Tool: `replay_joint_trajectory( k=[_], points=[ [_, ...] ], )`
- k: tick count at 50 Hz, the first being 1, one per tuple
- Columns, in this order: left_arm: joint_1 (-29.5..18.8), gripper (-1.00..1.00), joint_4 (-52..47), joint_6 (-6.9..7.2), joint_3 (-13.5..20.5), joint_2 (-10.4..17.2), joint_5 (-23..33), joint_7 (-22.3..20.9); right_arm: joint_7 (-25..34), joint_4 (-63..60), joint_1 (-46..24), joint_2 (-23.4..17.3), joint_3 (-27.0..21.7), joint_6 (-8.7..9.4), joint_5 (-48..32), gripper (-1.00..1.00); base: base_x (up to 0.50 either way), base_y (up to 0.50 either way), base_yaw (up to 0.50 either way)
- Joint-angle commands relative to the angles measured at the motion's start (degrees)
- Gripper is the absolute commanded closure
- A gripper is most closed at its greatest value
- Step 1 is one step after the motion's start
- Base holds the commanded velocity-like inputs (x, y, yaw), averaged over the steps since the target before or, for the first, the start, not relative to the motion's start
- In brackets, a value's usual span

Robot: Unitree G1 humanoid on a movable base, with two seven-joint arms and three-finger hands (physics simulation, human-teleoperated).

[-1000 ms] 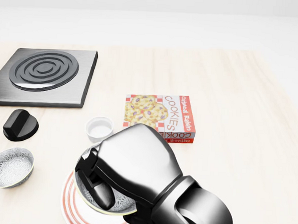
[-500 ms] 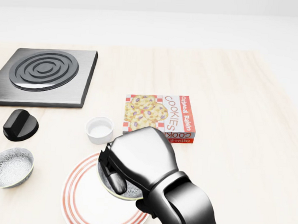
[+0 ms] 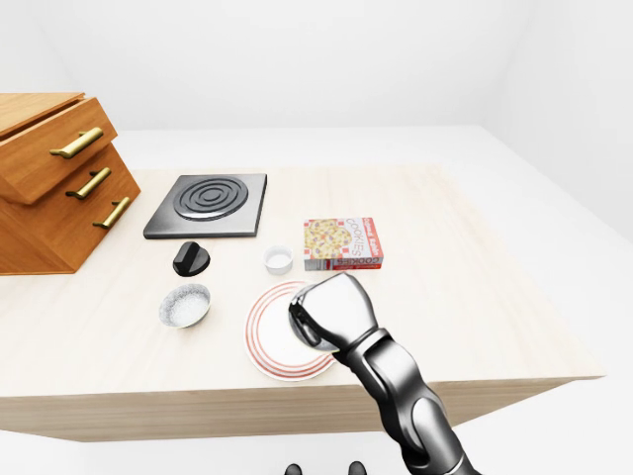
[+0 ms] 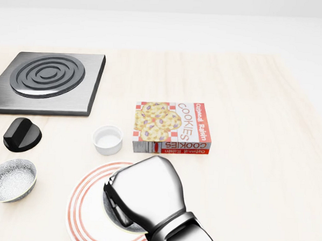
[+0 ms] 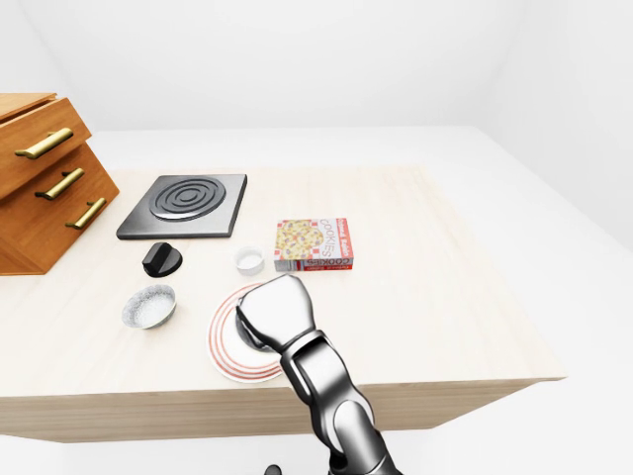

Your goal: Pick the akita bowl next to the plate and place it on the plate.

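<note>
Cookie box [image 4: 172, 128], hotplate [image 4: 47, 82], knob [image 4: 22, 134]

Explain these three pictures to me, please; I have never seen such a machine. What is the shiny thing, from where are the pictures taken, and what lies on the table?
These are simulated pictures of a humanoid robot at a table. All three come from cameras on its head: one looks down closely, and the other two are its left and right eyes, which see wider. The shiny shape is its right hand, on an arm reaching in from the bottom. The left hand is not in view. Its fingers close on a grey bowl, mostly hidden under the hand, over a red-ringed plate. I cannot tell whether they touch. The table also holds a cookie box, a white cup, a black knob, a second bowl and a hotplate. Wooden drawers show in the left-eye view.
</note>
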Motion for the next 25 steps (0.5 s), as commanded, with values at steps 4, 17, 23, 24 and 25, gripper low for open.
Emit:
replay_joint_trajectory(
  k=[4,17,23,24,25],
  points=[
    [0.0,-1.00,1.3,-0.89,-0.5,0.4,-0.3,-0.2,-2.0,0.7,2.5,-0.6,2.1,0.00,-1.0,1.00,0.00,0.00,0.00],
    [-0.1,-1.00,1.3,-1.00,-1.1,0.3,-0.1,0.0,7.9,2.0,0.6,1.1,2.2,0.00,3.2,1.00,0.00,0.00,0.00],
    [-0.2,-1.00,1.2,-0.94,-1.3,0.2,0.2,0.0,6.1,3.8,-0.7,2.0,2.7,0.00,1.9,1.00,0.00,0.00,0.00],
    [-0.1,-1.00,1.2,-0.94,-1.3,0.2,0.2,0.0,5.6,3.9,-0.7,2.0,2.8,0.00,1.6,1.00,0.00,0.00,0.00],
    [-0.1,-1.00,1.1,-0.90,-1.3,0.2,0.1,0.0,5.4,4.0,-0.7,2.1,2.9,0.00,1.4,1.00,0.00,0.00,0.00]
  ],
)
